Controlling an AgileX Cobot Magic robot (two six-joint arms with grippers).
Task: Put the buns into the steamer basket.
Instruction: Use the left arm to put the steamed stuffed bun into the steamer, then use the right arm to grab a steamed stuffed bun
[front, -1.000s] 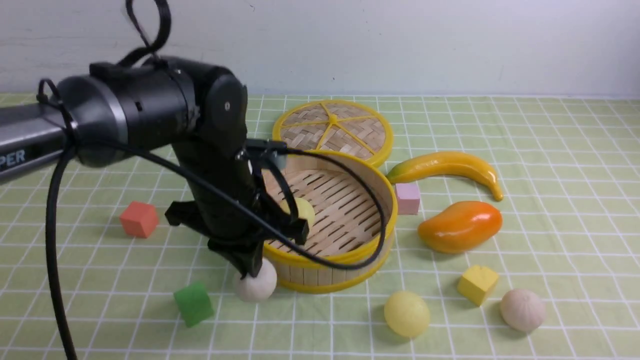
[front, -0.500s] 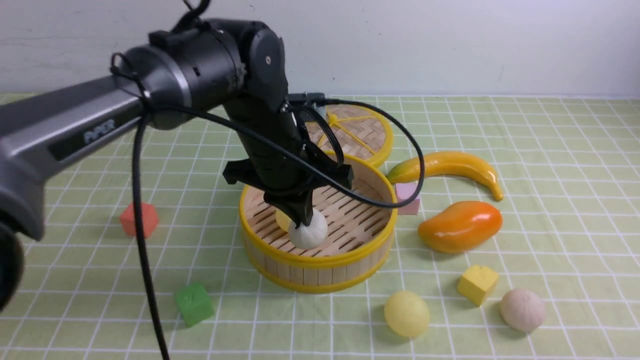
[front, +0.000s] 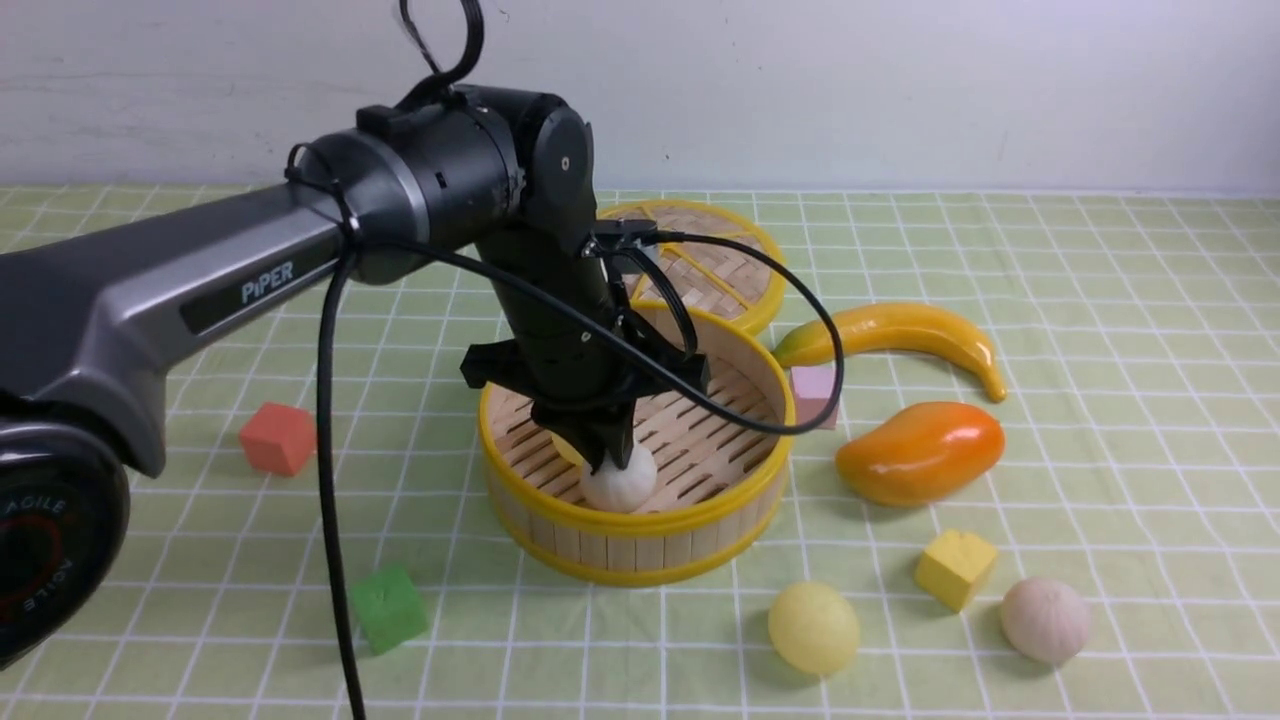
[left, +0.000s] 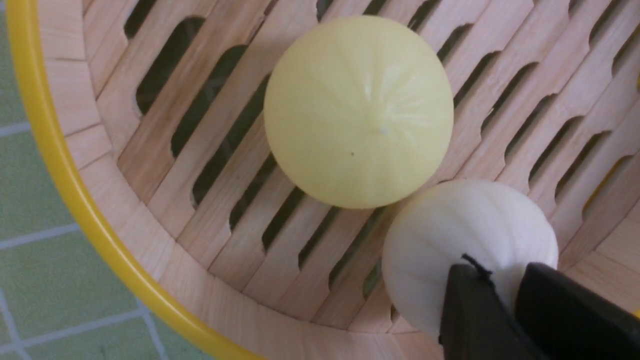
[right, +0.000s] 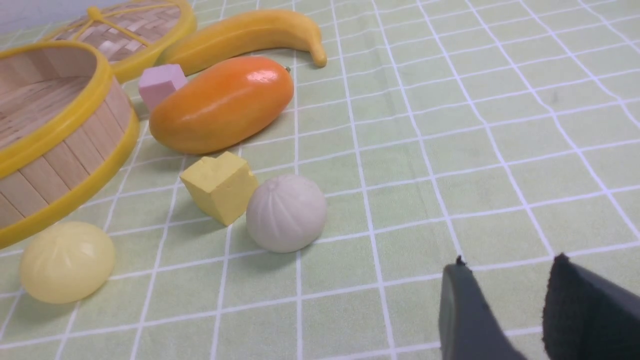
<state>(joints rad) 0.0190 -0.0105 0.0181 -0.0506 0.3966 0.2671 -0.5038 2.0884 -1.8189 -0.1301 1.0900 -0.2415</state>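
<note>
Left wrist view: white bun (left: 465, 230) in steamer basket (left: 107, 180), beside yellow bun (left: 357, 110). Left jaws at it; holding or not, cannot tell. Might drag it out if raised too soon.

Setting: robot-manipulation test bench, lab-type. Evidence: black robot arm (front: 200, 280) lettered PIPER, cable looped along it; green grid-checked tablecloth (front: 1100, 300); bare white wall (front: 900, 90); toy props laid out, such as a glossy plastic mango (front: 920, 452), a plastic banana (front: 895, 330) and coloured cubes (front: 278, 438).
</note>
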